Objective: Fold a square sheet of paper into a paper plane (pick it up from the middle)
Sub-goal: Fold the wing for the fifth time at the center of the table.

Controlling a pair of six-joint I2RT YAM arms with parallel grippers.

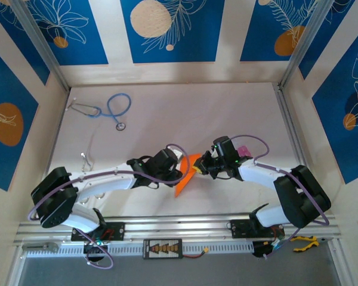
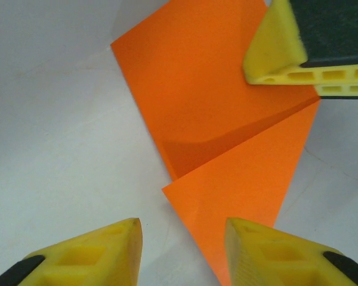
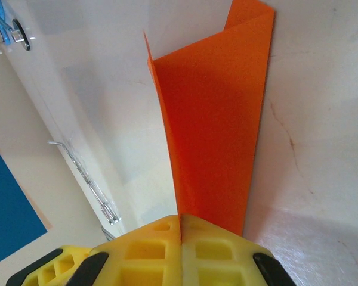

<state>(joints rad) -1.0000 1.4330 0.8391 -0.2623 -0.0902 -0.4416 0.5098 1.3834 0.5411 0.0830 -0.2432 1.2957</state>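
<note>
The orange sheet of paper is folded and lies on the table between the two arms. My right gripper is shut on its near edge, and the paper stretches away from the jaws as a long folded strip. In the top view the right gripper sits at the paper's right side. My left gripper is open just in front of the paper, whose lower flap reaches down to its right finger. A right gripper finger shows at the upper right of the left wrist view.
A blue stethoscope lies at the back left of the table. A small pink thing sits beside the right wrist. A thin metal piece lies at the left. Yellow-handled pliers rest on the front rail at the right.
</note>
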